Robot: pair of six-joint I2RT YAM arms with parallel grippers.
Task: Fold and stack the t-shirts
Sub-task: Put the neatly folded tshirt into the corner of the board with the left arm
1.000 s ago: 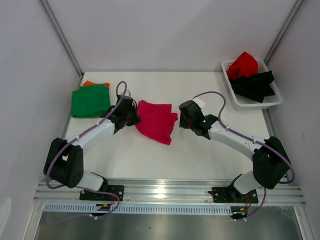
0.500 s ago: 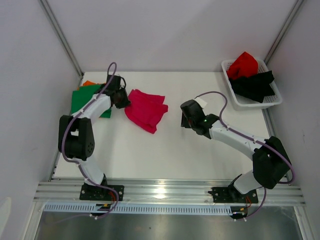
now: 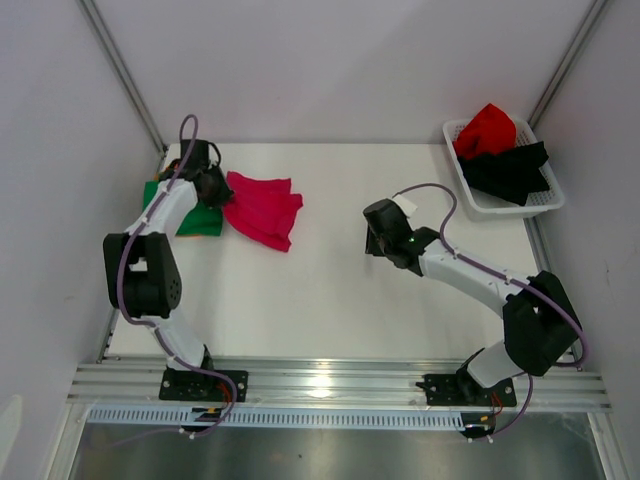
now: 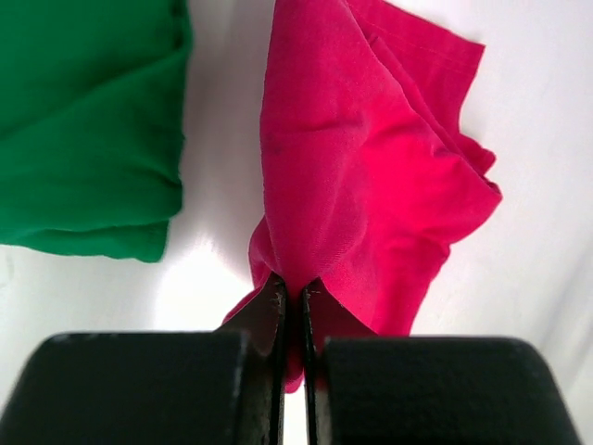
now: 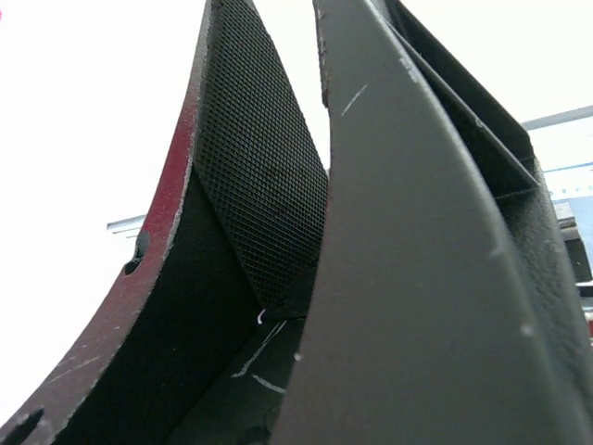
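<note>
The left end effector is clenched on an edge of the pink shirt. A thin pinch of cloth is seen between its closed fingers in the left wrist view. From this grip the shirt is spread away from the fingers, and its long axis is directed to the right from them. In the top view it is seen on the bench at the rear left, reaching from the end effector toward the bench centre.

The green shirt is laid just beside it on the left, with a narrow strip of bare bench between the two. It is judged that the pink cloth must be carried leftward to be stacked there. The left arm is much nearer. The right end effector is held well apart, and it is partly open.

The pink shirt is soft knit cloth, loosely folded and rumpled, with an uneven outline. The green one is folded flat with a rounded edge. A red shirt and a black shirt are heaped unfolded in the white lattice basket.
</note>
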